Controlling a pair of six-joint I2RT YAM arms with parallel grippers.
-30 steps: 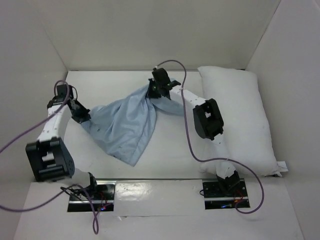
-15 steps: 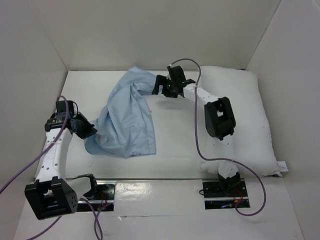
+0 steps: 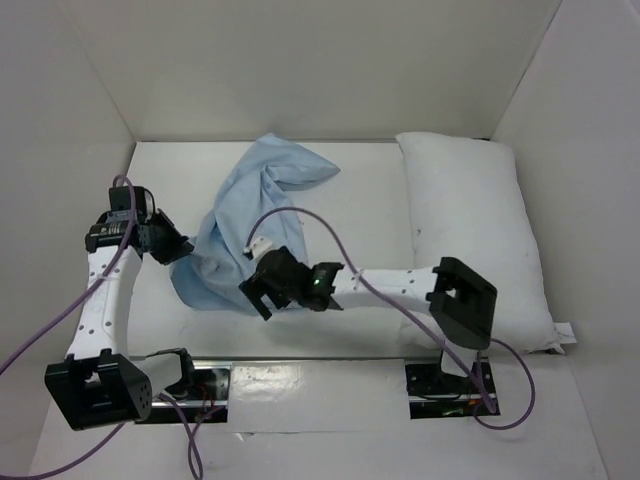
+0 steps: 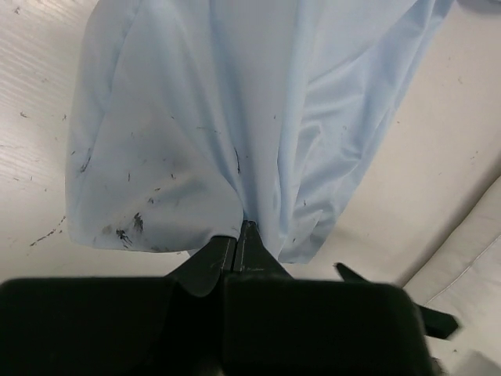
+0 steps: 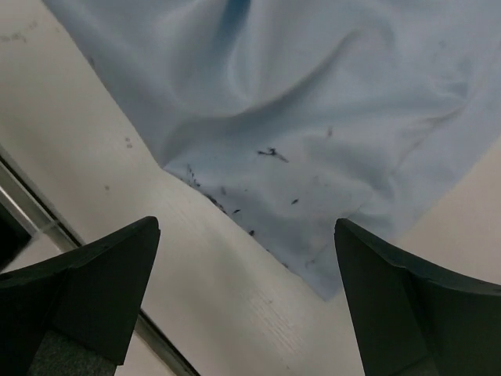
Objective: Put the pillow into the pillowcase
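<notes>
On the bench (image 3: pixel 365 225), the left claw (image 4: pixel 243 237) is pinching the limp, light pillowcase (image 3: pixel 250 215) by an edge; the right claw (image 5: pixel 246 227) is hanging open above a loose corner, probably the best hold.

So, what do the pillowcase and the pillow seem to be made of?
The pillowcase looks like thin woven cloth, perhaps cotton or a blend, matte light blue: it lies limp in soft folds. The pillow looks like a matte white fabric shell over soft filling: it is plump with rounded edges. The filling itself is hidden.
</notes>
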